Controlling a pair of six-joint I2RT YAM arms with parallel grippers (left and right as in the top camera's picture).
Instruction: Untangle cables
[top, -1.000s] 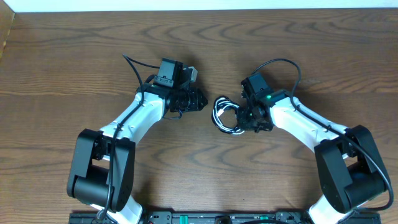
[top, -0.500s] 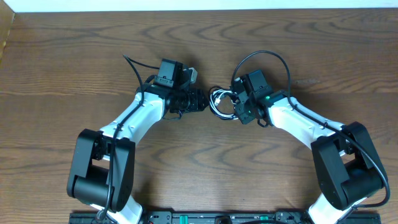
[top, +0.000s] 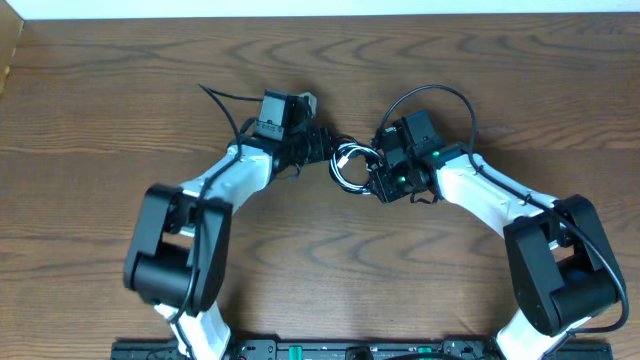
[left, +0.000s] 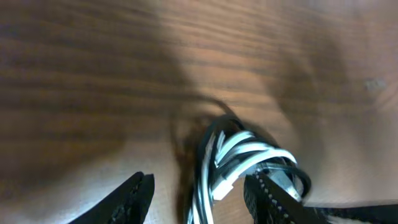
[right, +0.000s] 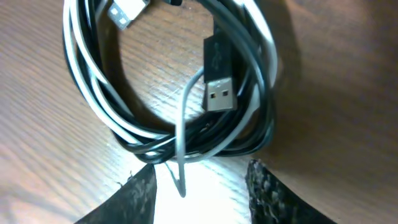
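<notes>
Both arms were nose to nose over the middle of the wooden table, and the cables sat right between them as one tight little coil, black and white loops wound together and lying flat on the wood. The left gripper was open, with its fingers spread either side of the near part of the coil. The right gripper was open too, tips just short of the coil's edge, with one thin pale strand trailing into the gap. On the right wrist cam a black USB plug lay inside the loop, and a white plug sat up at the top edge
</notes>
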